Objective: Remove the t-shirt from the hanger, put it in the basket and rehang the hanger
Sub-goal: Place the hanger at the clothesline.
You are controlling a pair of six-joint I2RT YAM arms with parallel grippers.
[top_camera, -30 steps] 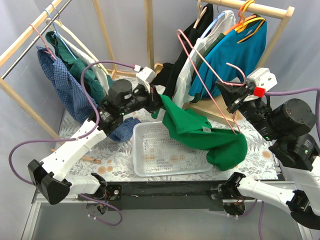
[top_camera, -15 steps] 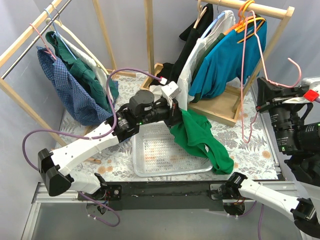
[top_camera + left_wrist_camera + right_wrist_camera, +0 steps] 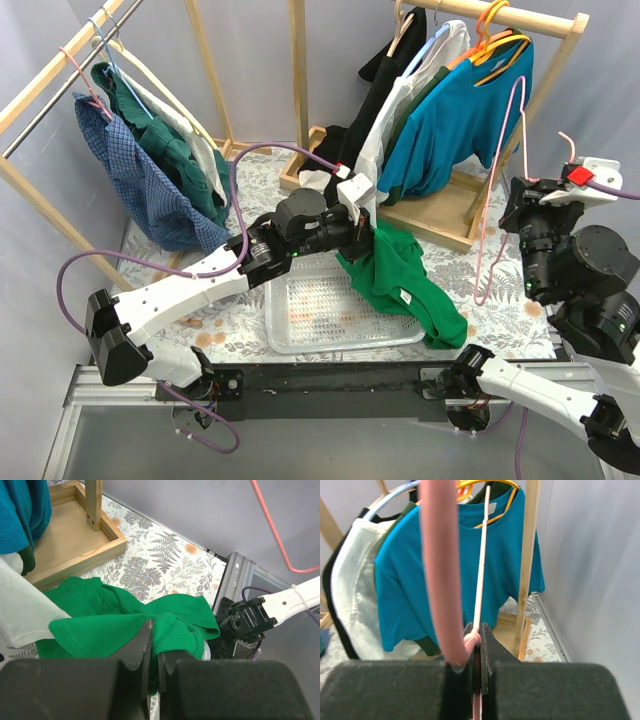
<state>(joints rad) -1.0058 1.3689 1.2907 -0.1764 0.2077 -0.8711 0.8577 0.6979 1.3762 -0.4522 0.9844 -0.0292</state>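
The green t-shirt hangs bunched from my left gripper over the right part of the white basket. In the left wrist view the left gripper is shut on a fold of the green t-shirt. The pink wire hanger is bare and apart from the shirt, held up at the right by my right gripper. In the right wrist view the right gripper is shut on the pink hanger at its neck.
A wooden rack at the back right holds a teal shirt, white and black garments on hangers. Another rack at the left holds a blue checked shirt and green clothes. A wooden base tray lies behind the basket.
The right gripper has carried the bare pink hanger rightward. The left gripper has moved the green t-shirt slightly right over the basket; a second ago the shirt was already off the hanger.
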